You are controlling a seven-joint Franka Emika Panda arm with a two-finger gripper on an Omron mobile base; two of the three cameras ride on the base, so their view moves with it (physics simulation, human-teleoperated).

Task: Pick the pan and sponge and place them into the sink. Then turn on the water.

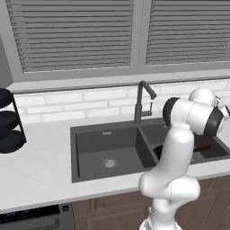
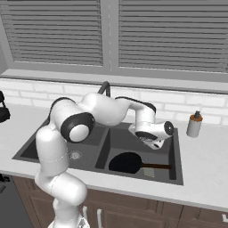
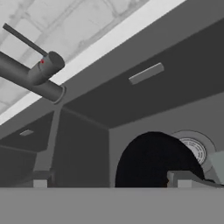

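The small, nearly black round pan [image 2: 126, 163] lies flat on the floor of the right-hand basin of the large dark grey rectangular double-basin sink [image 2: 177, 164]. Its long thin brown handle [image 2: 156, 166] points toward three o'clock in the right base view, level with the basin floor. In the hand view the pan [image 3: 151, 159] is a plain matte black disc, with the round metal drain [image 3: 194, 149] showing just past its rim at about two o'clock. In the left base view only a sliver of its rim and the brown handle [image 1: 201, 148] show beside the white arm.

A pale patch [image 2: 149, 172] lies on the basin floor just below the handle; it is too faint to tell whether it is the sponge.

The white two-finger hand [image 2: 153, 143] hangs over the right basin, above the pan and apart from it, at about one o'clock of the pan in the right base view. Its jaws stand wide and hold nothing.

The tall dark gooseneck faucet [image 1: 143, 101] rises from the back rim between the two basins, and its lever [image 3: 25, 40] sticks out as a thin rod. The left basin shows its own metal drain [image 1: 109, 162].

On the pale grey bench [image 2: 205, 156] at the sink's two-to-three o'clock stands a small grey bottle with an orange collar [image 2: 194, 124]. A wire rack of stacked black round shelves [image 1: 9, 121] stands on the bench at the sink's nine o'clock.
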